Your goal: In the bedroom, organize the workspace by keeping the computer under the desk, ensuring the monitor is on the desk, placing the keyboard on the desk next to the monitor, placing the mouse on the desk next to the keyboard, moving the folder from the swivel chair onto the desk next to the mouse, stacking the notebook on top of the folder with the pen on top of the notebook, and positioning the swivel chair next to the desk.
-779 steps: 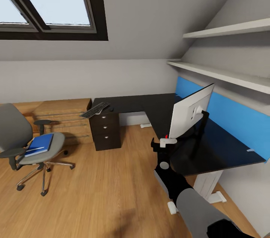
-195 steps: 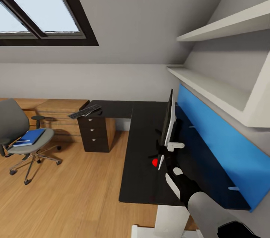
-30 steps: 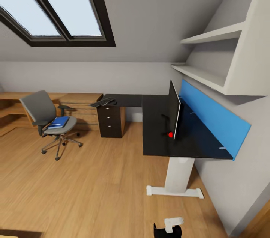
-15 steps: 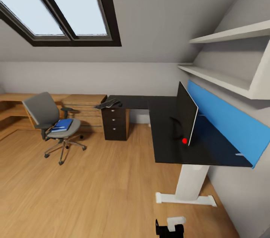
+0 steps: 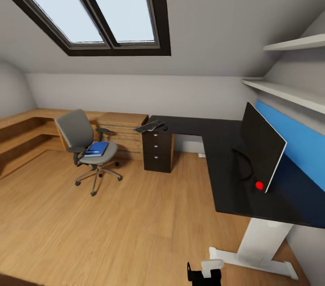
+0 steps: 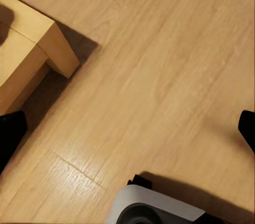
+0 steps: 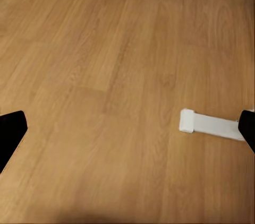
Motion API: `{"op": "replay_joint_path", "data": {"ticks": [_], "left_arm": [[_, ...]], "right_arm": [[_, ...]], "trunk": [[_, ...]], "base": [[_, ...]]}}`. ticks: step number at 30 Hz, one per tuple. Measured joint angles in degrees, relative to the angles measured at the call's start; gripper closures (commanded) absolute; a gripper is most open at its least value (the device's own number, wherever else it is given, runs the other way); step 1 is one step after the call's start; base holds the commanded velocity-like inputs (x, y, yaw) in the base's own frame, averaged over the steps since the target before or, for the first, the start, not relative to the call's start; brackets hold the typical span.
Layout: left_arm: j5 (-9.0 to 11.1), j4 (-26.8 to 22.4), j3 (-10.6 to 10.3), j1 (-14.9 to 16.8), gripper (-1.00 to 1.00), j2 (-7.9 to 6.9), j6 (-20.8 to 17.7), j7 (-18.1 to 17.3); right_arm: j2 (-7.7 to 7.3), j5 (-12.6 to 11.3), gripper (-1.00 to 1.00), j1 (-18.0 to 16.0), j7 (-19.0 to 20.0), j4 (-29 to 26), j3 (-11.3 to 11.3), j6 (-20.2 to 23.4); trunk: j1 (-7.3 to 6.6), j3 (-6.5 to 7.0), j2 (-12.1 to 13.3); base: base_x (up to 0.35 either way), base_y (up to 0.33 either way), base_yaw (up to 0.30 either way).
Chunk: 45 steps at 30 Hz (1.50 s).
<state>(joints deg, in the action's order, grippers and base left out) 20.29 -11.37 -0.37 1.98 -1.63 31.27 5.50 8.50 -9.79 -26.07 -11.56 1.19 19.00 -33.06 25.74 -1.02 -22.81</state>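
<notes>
Both grippers hang open over bare floor (image 7: 106, 102), holding nothing. Monitor (image 5: 262, 153) stands on the desk (image 5: 225, 186); farther, keyboard (image 5: 150, 127), then folder (image 5: 95, 149) on the chair (image 5: 85, 146). Risk: bumping the chair could slide the folder off.

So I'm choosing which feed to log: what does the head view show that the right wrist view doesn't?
Head view: the chair with the blue folder on its seat, keyboard, monitor on the desk. Right wrist view: the open right tool above bare floor. Both: wood floor and the desk's white foot.
</notes>
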Motion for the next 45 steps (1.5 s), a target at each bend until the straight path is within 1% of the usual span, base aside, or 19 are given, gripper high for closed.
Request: {"op": "replay_joint_path", "data": {"ticks": [3,7,13,14,15,17,18,19,20,23,24,25,26,45], "left_arm": [[-0.1,0.0,0.0,0.0,-1.0,0.13,0.2,-0.1],[-0.2,0.0,0.0,0.0,-1.0,0.15,0.4,-0.1],[0.0,0.0,-0.2,0.0,-1.0,-0.02,-0.6,-0.3],[0.0,0.0,-0.2,0.0,-1.0,-0.04,-1.5,-0.3],[-0.2,-0.2,-0.2,0.0,-1.0,-0.11,-9.5,-0.1],[-0.3,-0.3,-0.2,0.0,-1.0,-0.14,-11.8,-0.1],[-0.3,-0.4,-0.2,0.0,-1.0,-0.16,-13.7,-0.1],[-0.3,-0.5,-0.3,0.0,-1.0,-0.15,-14.4,-0.1],[-0.3,-0.5,-0.3,0.0,-1.0,-0.14,-14.6,-0.1],[-0.3,-0.5,-0.3,0.0,-1.0,-0.06,-13.4,-0.2],[-0.3,-0.5,-0.3,0.0,-1.0,-0.03,-13.0,-0.2],[-0.4,-0.5,-0.2,0.0,-1.0,-0.03,-11.6,-0.4],[-0.4,-0.4,-0.2,0.0,-1.0,-0.03,-11.5,-0.4],[-0.8,-0.3,-0.6,0.0,-1.0,0.23,-11.1,-0.3]], "right_arm": [[0.0,0.0,-1.0,0.0,0.0,0.0,0.0,0.0],[0.0,0.0,-1.0,0.0,0.1,0.0,0.0,0.0],[0.0,0.1,-1.0,0.3,0.1,0.0,0.0,-0.1],[0.0,0.1,-1.0,0.3,0.1,0.0,0.0,-0.1],[0.0,0.1,-1.0,0.4,0.1,0.0,0.0,-0.1],[0.0,0.0,-1.0,0.4,0.1,0.0,0.0,-0.1],[0.0,0.0,-1.0,0.4,0.1,0.0,0.0,-0.1],[0.0,0.0,-1.0,0.4,0.1,0.0,0.0,-0.1],[0.0,0.1,-1.0,0.4,0.1,0.0,0.0,-0.1],[0.0,0.0,-1.0,0.4,0.1,0.0,0.0,-0.2],[0.0,0.0,-1.0,0.4,0.0,0.0,0.0,-0.2],[0.0,-0.1,-1.0,0.4,-0.1,0.0,0.0,-0.2],[0.0,-0.1,-1.0,0.4,-0.2,0.0,0.0,-0.2],[0.0,0.0,-1.0,0.4,-0.2,0.0,0.0,-0.2]], "trunk": [[0.01,0.0,0.0],[0.01,-0.06,0.0],[0.01,-0.06,0.0],[0.01,-0.06,0.0],[0.01,-0.06,0.0],[0.01,-0.06,0.0],[0.01,-0.06,0.0],[0.01,-0.06,0.0],[0.01,-0.06,0.0],[0.01,-0.06,0.0],[0.01,-0.06,0.0],[-0.01,-0.06,0.0],[-0.01,-0.06,0.0],[-0.03,-0.06,0.0]], "base": [[0.013,0.008,0.264],[0.002,0.001,0.083],[0.0,0.0,0.093],[0.0,0.0,0.263],[0.0,0.0,0.266],[0.0,0.0,0.271],[0.0,0.0,0.278],[0.0,0.0,0.279],[0.0,0.0,0.283],[0.0,0.0,0.283],[0.158,0.0,0.285],[0.192,0.0,0.285],[0.24,0.0,0.285],[0.325,0.0,0.287]]}}
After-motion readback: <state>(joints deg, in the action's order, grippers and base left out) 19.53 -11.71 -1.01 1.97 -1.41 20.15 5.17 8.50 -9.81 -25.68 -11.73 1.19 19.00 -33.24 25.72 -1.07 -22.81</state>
